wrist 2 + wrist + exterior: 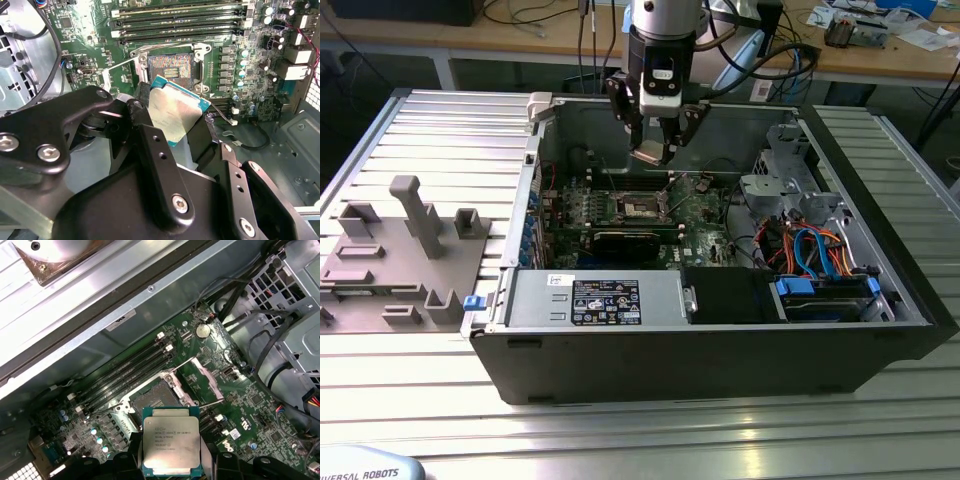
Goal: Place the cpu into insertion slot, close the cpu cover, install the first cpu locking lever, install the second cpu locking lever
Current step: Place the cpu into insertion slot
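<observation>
Gripping the cpu (171,440) firmly, the end effector (655,150) holds it above the empty insertion slot (152,400); the cpu cover (210,382) stands open, so none of the four steps looks finished yet.

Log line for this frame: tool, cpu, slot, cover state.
tool: shut on cpu | cpu: held above insertion slot, not seated | cpu cover: open

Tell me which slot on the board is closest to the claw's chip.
The square socket, just past the chip; the memory slots are long, narrow and farther off.
</observation>
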`<action>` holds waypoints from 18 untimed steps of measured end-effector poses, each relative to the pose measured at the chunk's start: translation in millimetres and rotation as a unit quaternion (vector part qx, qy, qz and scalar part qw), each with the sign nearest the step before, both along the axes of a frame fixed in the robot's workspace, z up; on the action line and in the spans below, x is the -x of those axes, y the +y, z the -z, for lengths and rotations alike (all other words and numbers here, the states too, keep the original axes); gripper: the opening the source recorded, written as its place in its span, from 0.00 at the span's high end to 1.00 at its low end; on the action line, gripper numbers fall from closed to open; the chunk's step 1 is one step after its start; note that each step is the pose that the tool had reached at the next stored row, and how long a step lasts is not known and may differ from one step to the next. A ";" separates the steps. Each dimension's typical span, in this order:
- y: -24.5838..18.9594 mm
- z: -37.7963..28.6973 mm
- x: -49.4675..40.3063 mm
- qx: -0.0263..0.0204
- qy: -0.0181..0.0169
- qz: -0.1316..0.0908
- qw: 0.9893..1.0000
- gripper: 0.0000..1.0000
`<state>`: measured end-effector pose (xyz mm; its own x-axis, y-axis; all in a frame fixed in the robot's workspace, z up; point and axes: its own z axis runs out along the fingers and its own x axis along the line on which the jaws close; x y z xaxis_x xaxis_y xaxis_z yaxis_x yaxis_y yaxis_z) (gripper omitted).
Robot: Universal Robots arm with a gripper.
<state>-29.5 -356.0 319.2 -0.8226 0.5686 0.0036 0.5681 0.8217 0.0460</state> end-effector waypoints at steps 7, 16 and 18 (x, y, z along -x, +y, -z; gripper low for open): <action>0.0 0.1 0.0 0.000 0.000 0.008 1.000 0.46; 0.0 0.1 0.0 0.000 0.000 0.038 0.999 0.46; 0.0 0.1 0.0 0.000 0.000 0.039 0.999 0.46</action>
<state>-29.5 -356.0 319.1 -0.7753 0.6316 0.0036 0.6311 0.7744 0.0461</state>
